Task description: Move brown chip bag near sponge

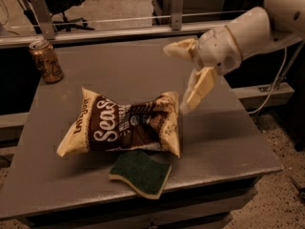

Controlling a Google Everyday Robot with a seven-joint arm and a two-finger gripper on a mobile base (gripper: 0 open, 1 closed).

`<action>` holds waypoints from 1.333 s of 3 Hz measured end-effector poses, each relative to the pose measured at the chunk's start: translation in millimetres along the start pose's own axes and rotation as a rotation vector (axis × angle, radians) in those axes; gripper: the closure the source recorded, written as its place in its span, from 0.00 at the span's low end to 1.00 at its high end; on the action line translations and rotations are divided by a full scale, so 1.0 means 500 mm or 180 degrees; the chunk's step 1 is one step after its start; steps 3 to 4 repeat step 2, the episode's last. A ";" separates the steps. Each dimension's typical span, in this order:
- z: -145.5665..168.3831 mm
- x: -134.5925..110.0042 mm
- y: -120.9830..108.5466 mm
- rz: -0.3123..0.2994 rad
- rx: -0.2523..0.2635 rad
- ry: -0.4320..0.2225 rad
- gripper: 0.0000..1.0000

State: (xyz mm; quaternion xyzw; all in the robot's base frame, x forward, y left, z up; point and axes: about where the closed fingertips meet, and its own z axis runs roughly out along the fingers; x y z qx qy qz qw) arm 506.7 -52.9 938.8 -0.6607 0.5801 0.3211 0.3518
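The brown chip bag (pixel 123 124) lies flat on the grey table (pixel 224 142), dark brown centre with white "Sea" lettering and tan ends. The sponge (pixel 139 172), dark green top over a pale yellow layer, lies just in front of the bag near the table's front edge, touching or nearly touching the bag's lower edge. My gripper (pixel 183 75) hangs above the table to the right of the bag, clear of it. Its two cream fingers are spread wide apart and hold nothing.
A small brown-gold drink can (pixel 45 61) stands at the table's back left corner. A metal rail (pixel 119 30) runs behind the table. A cable (pixel 274 87) hangs at the right. The floor drops away past the table's right edge.
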 end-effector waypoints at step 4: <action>-0.256 -0.072 -0.078 -0.0152 0.0900 0.0142 0.00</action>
